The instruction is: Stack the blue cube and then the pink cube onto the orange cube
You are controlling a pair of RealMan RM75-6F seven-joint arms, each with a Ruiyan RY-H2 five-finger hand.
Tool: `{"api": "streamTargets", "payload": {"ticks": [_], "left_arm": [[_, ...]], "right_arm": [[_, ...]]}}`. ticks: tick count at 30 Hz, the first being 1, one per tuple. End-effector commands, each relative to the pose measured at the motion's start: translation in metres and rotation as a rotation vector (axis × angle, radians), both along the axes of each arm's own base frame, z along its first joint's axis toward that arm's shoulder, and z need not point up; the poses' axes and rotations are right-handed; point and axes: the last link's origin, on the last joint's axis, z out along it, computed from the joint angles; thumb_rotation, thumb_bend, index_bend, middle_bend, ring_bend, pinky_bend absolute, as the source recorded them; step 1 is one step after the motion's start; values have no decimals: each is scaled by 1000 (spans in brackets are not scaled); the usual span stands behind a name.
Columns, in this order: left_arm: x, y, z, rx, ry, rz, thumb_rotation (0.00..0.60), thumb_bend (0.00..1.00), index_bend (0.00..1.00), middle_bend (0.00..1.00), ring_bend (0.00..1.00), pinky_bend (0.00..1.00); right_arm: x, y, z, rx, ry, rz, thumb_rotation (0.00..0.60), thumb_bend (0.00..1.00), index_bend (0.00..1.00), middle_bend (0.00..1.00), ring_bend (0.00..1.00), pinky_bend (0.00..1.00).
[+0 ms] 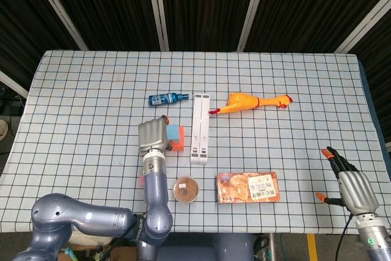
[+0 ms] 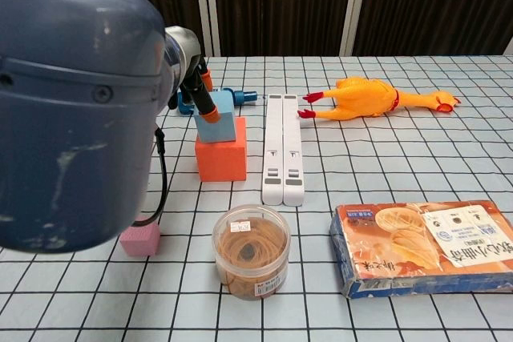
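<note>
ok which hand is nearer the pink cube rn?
Left. The left hand is at the blue cube on the orange cube, just beyond the pink cube. The right hand is open at the table's far right edge.

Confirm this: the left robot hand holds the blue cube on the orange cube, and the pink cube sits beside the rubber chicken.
Wrong about the pink cube: the chest view shows it near the plastic jar, far from the rubber chicken. The left robot hand does hold the blue cube on the orange cube.
</note>
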Motion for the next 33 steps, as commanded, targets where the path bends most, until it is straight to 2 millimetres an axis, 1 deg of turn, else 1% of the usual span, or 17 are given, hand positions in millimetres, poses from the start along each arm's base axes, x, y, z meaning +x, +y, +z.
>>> {"api": "streamTargets", "payload": {"ticks": [1,12,15,16,19,22,23,25,27,30,33], "left_arm": [[0,0,0,1,2,-1,600,316,293,853,728,787],[1,-1,4,9,13,-18,600,316,271,852,728,787],[3,-4,12,16,26,-44,600,316,265,850,726,787],[3,-5,16,20,28,-56,600,316,266,848,724,787],[5,-11,37,46,28,-97,600,316,267,846,721,787],[5,-21,73,99,6,-162,600,316,266,847,722,787],[4,-25,82,110,0,-179,600,316,266,846,722,787],[-1,-36,99,114,-5,-231,600,314,265,845,721,787],[-12,-48,110,93,6,-257,600,295,261,844,720,787],[-32,-64,116,44,24,-270,600,265,241,842,719,786],[-55,-72,113,9,51,-263,600,250,224,841,719,786]], "right_arm": [[0,0,0,0,0,0,600,55,88,58,163,289],[1,0,0,-1,1,3,600,56,88,57,163,289],[1,0,1,-6,0,4,600,56,88,58,163,289],[1,0,1,-7,0,4,600,55,88,57,163,289],[1,0,2,-11,-1,3,600,56,88,58,163,289],[2,0,3,-16,-2,4,600,56,88,58,163,289],[3,0,4,-18,-3,5,600,56,88,58,163,289],[4,1,4,-19,-5,7,600,56,88,58,163,289],[4,1,4,-19,-4,9,600,56,88,58,163,289],[6,2,4,-19,0,13,600,56,88,58,163,289],[6,3,4,-18,3,10,600,56,88,58,163,289]]}}
